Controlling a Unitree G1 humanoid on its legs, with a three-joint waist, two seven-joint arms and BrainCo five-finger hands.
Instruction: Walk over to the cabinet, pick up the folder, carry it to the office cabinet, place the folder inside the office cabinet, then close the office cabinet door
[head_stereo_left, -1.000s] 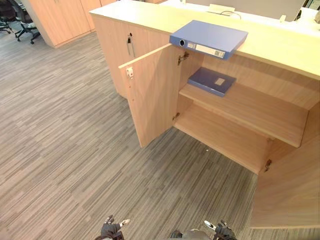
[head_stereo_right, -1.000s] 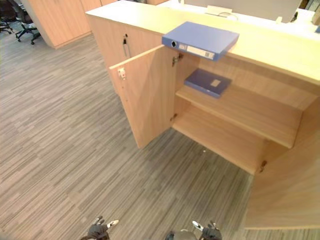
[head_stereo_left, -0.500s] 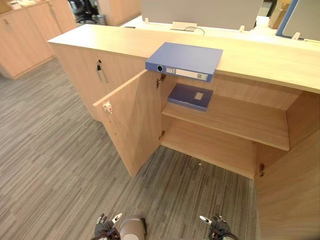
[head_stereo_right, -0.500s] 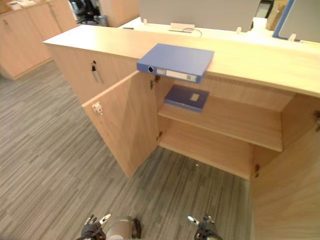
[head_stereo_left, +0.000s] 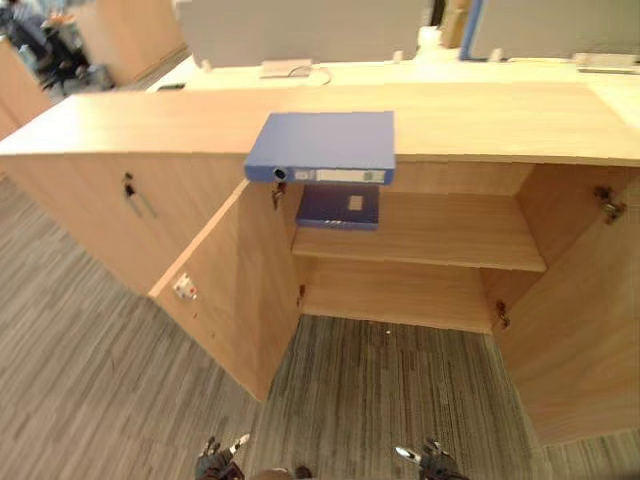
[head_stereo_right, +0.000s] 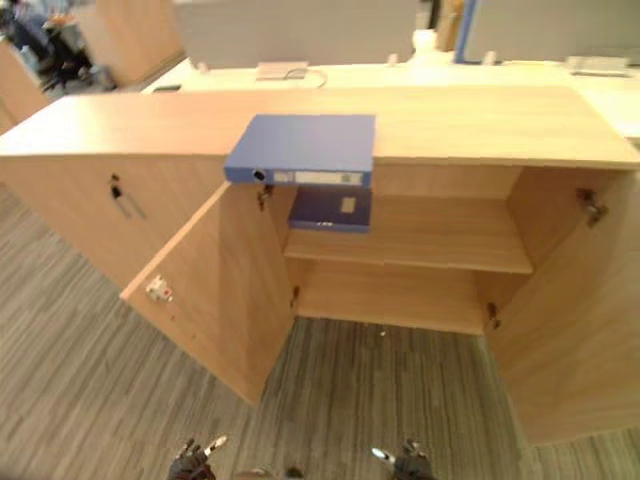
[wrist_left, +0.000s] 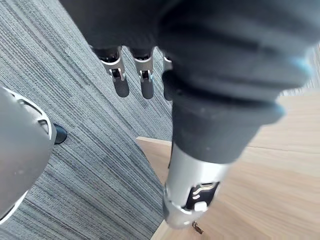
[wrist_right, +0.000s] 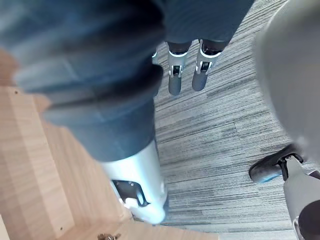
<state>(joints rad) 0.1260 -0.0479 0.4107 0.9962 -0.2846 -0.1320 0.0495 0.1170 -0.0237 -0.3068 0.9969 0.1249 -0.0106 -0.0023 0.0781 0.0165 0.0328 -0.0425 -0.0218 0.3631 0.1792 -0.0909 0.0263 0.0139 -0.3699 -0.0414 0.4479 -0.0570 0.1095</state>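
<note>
Blue flat folder (head_stereo_left: 322, 144) overhangs pale wood cabinet top (head_stereo_left: 140, 122) — left hand (wrist_left: 146, 75), right hand (wrist_right: 175, 76): fingers straight, empty.

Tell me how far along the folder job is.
Done: standing before the office cabinet, both doors open. In hand: nothing; left hand and right hand hang open. Left: grab the blue folder lying on the cabinet top, shelve it beside the second folder, shut the doors.

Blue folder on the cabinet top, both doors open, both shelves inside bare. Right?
Not quite: the upper shelf holds a second, darker folder, seen in the left eye view. The blue folder does lie on the cabinet top with both doors open.
</note>
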